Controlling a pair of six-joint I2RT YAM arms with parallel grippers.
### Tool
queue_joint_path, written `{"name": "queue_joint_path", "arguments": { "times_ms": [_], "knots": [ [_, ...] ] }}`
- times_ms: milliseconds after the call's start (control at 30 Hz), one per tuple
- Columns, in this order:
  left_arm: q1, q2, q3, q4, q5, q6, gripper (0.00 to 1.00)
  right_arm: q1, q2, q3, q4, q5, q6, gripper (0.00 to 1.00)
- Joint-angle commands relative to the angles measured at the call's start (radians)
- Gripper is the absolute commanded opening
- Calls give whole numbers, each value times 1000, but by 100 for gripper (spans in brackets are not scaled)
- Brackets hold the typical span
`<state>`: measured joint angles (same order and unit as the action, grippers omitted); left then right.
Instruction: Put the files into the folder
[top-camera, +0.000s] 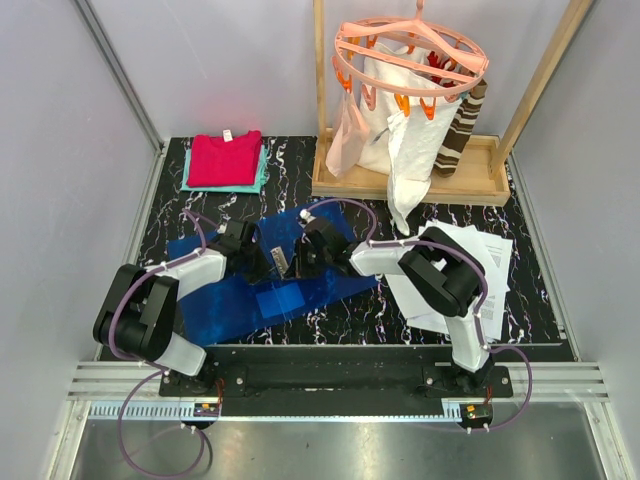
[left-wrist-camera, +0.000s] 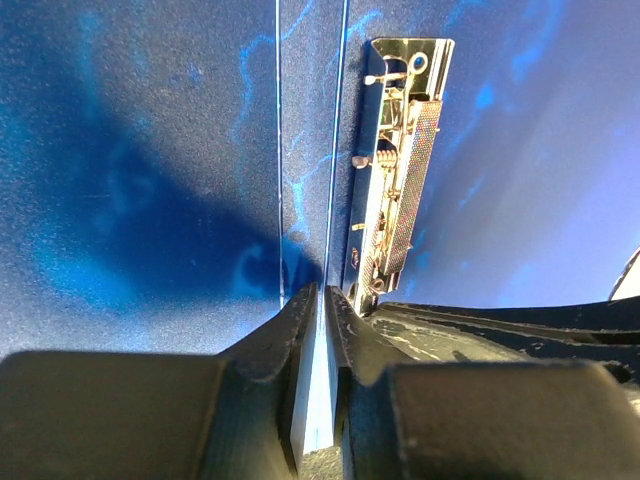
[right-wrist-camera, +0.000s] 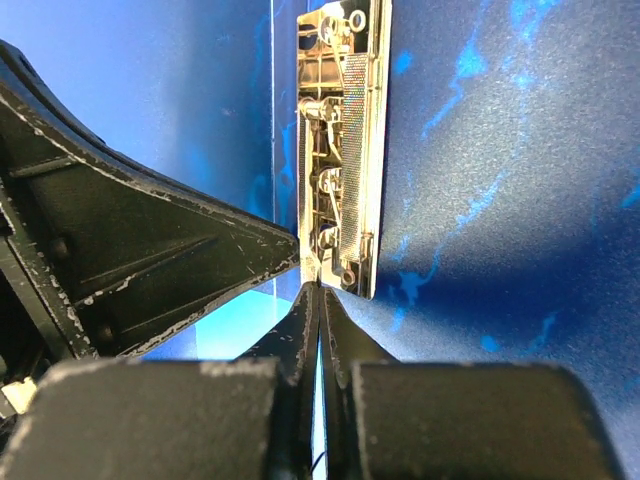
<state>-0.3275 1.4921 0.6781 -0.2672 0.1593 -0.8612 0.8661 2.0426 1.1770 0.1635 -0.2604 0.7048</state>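
Flat, folder (left-wrist-camera: 150, 150) (blue) beneath left pincer (left-wrist-camera: 322, 293)

Nearly tip-to-tip: right gripper (right-wrist-camera: 318, 290) pinched closed, left gripper (left-wrist-camera: 322, 295) seemingly narrowly parted.

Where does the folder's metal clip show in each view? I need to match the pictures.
Top external: clip, small, just left of centre, on the folder.
Left wrist: clip, upper middle, right of centre, running upright.
Right wrist: clip, top centre, running upright.
Shared landmark: the blue folder surface beneath the clip shows in all three views.
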Motion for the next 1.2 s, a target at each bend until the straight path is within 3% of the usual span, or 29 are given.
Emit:
{"name": "queue_joint_path", "arguments": {
  "times_ms": [0, 100, 167, 200, 267, 333, 533, 700, 967, 1100, 1167],
  "knots": [
    [-4, 34, -63, -129, -84, 56, 15, -30, -42, -7, 11, -39, 12, 0],
    [-4, 14, -68, -132, -87, 62, 15, -58, -51, -17, 11, -71, -4, 0],
    [-5, 8, -69, -130, -90, 63, 15, -74, -47, -60, 118, -156, 19, 0],
    [-4, 10, -69, -130, -92, 65, 15, -78, -39, -72, 160, -184, 53, 3],
    [-4, 13, -68, -129, -92, 64, 15, -81, -16, -74, 237, -247, 77, 20],
    [-5, 17, -69, -127, -87, 64, 15, -81, 17, -71, 293, -278, 111, 27],
    [-8, 11, -75, -124, -90, 62, 15, -81, 77, -83, 422, -338, 193, 37],
    [-10, 10, -77, -124, -93, 60, 15, -81, 119, -65, 418, -338, 199, 28],
    [-12, -3, -83, -125, -95, 60, 15, -82, 128, -56, 373, -319, 159, 30],
    [-12, -7, -77, -135, -93, 59, 16, -81, 125, -56, 361, -312, 153, 0],
    [-12, -32, -61, -150, -84, 60, 15, -81, 117, -56, 350, -304, 147, 0]
  ]
}}
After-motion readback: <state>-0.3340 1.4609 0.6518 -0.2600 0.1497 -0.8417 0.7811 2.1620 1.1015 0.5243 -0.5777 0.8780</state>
